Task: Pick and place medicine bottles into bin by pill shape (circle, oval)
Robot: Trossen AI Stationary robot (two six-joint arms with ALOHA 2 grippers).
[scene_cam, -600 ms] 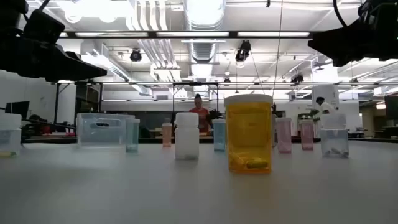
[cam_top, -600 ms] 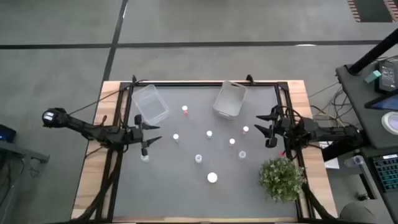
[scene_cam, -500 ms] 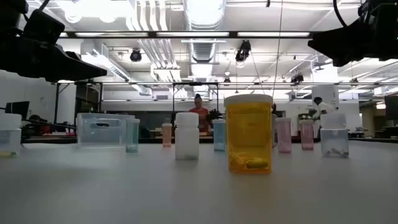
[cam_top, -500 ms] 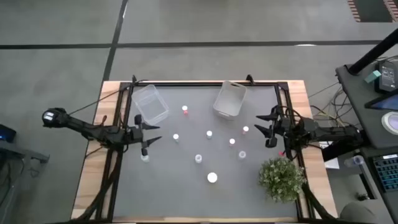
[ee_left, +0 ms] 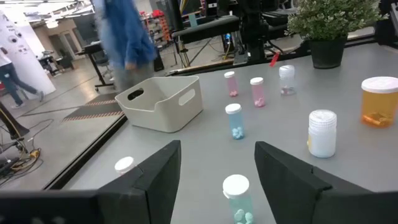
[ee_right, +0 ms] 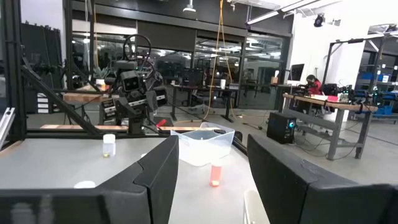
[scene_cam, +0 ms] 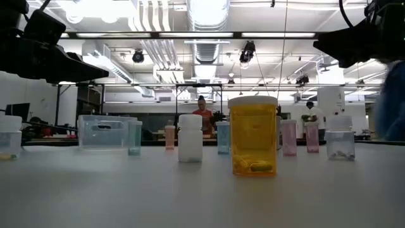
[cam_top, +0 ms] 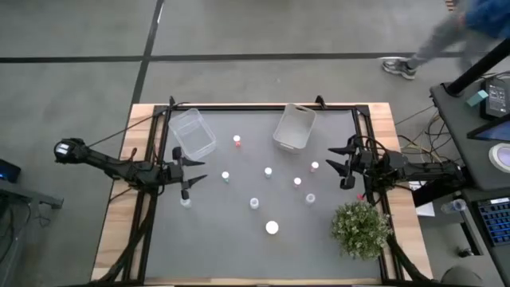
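Small medicine bottles (cam_top: 268,171) stand scattered across the grey table (cam_top: 239,247) between the left gripper (cam_top: 190,172) and right gripper (cam_top: 339,166), both with fingers parted and empty, bottles near but untouched, below two bins (cam_top: 194,132).

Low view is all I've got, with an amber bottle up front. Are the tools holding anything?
Observer: No. The left tool is open and empty, over the table's left side.
Operator: And the right one?
Observer: The right tool is open and empty too, over the right side, with a green plant on the corner near it.
Operator: Where's the white bin?
Observer: The white bin sits at the far edge, to the right of the clear bin.
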